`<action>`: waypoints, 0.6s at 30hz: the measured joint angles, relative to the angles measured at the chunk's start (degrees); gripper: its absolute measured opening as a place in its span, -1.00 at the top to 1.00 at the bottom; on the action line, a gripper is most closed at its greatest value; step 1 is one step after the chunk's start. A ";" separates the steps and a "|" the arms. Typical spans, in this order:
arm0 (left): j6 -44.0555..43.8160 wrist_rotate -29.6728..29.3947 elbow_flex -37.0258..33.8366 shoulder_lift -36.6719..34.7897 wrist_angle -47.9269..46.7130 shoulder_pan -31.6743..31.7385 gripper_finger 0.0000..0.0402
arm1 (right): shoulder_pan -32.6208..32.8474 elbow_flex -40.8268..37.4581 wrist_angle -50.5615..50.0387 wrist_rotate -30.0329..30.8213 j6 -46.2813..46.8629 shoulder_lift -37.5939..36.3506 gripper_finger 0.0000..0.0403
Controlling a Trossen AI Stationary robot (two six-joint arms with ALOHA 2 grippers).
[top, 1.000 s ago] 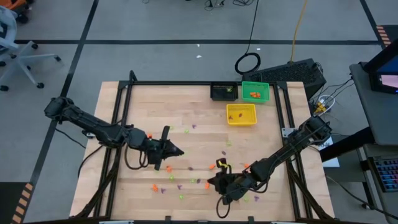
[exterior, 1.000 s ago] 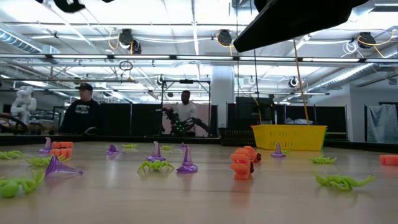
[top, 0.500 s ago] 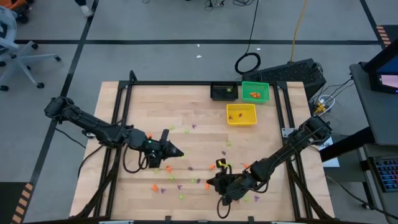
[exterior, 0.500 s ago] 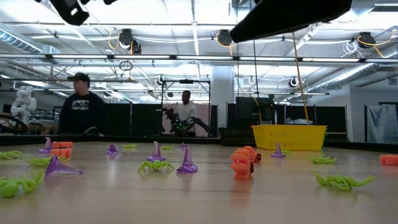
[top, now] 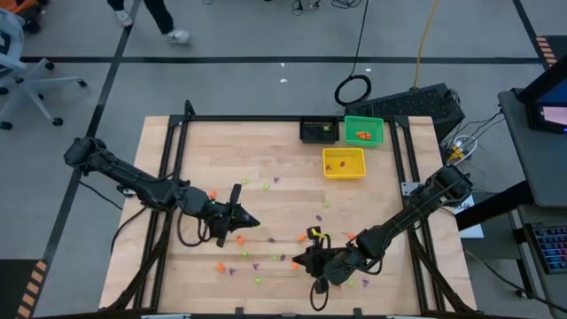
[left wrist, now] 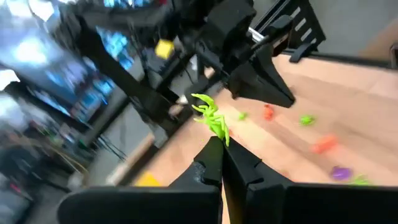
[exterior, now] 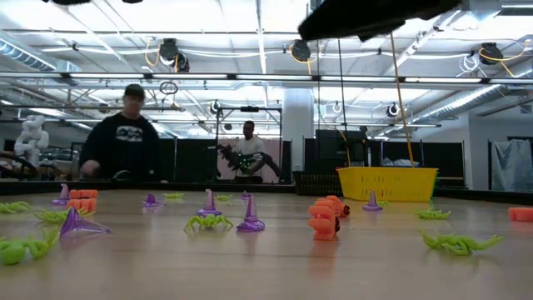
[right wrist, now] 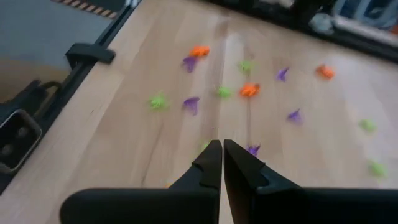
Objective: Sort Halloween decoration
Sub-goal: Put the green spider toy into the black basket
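My left gripper [left wrist: 221, 144], closed on a light-green spider [left wrist: 210, 116], has drifted slightly since before; the high view shows that; my right gripper [right wrist: 221, 148] seems shut, empty; other trinkets [top: 257, 263] litter the table [top: 283, 159].

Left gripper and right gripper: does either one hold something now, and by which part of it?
The left gripper is shut on a light-green spider trinket, pinched at its lower end, the legs sticking out beyond the tips. The right gripper is shut, with nothing visible between its tips.
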 joint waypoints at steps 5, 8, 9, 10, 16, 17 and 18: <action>-11.55 -0.17 0.00 0.18 -2.53 0.00 1.00 | -0.70 0.02 9.80 6.31 -7.47 0.49 0.99; -16.57 -0.52 0.00 1.04 -2.98 -0.11 1.00 | -1.94 0.02 16.26 5.67 -11.54 1.07 0.99; -17.72 -0.57 0.00 1.44 -3.00 -0.19 1.00 | -2.61 0.04 18.36 5.09 -12.03 1.29 0.99; -18.23 -0.58 0.00 1.93 -3.06 -0.33 1.00 | -3.23 0.03 19.60 4.71 -12.38 1.35 0.99; -20.29 -0.61 0.00 6.03 -3.02 -1.45 1.00 | -6.75 0.02 21.91 4.57 -9.28 2.24 0.92; -20.76 -0.61 0.00 6.80 -3.07 -1.65 1.00 | -7.11 0.02 21.73 4.56 -8.47 2.24 0.88; -21.14 -0.65 0.00 7.52 -3.13 -1.93 1.00 | -7.34 0.02 21.60 4.55 -7.87 2.22 0.83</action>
